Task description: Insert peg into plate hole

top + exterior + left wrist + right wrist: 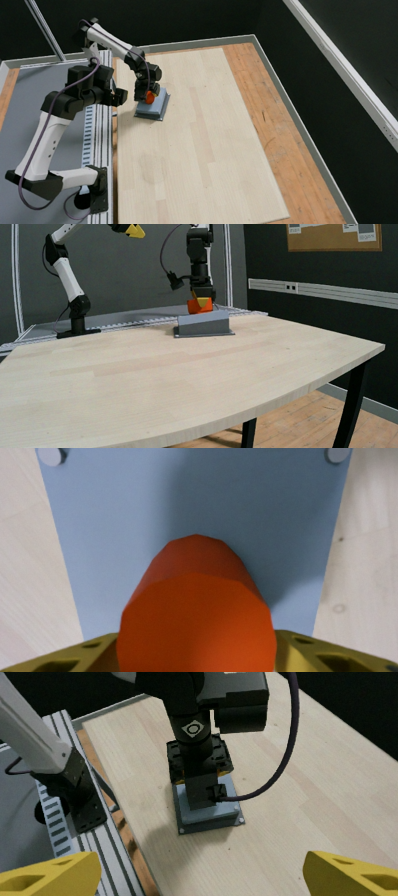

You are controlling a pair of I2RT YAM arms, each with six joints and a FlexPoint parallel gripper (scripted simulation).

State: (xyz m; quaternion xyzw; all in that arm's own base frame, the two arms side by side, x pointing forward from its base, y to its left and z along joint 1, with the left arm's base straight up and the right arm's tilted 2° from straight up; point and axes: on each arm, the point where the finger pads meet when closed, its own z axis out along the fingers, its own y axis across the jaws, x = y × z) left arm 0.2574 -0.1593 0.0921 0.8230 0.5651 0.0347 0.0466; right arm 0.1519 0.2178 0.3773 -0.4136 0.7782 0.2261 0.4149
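Note:
The orange peg (149,98) (196,307) (197,623) stands upright in the blue-grey raised plate (149,109) (204,326) (115,513) (210,817). In the left wrist view its lower edge meets the top face, and no rim of the hole shows. In the exterior view the plate's front hides its foot, so its exact depth cannot be told. My left gripper (149,94) (199,302) (198,640) is open, with its yellow fingertips on either side of the peg's upper part, close to it. My right gripper (201,860) (137,231) is wide open and empty, high up and away from the plate.
The plate sits on the wooden table (189,131) (146,370) near the aluminium rail (103,131). Its base has small round studs at the corners. The right arm (44,140) stands near the left arm in the top view, on the rail side of the plate.

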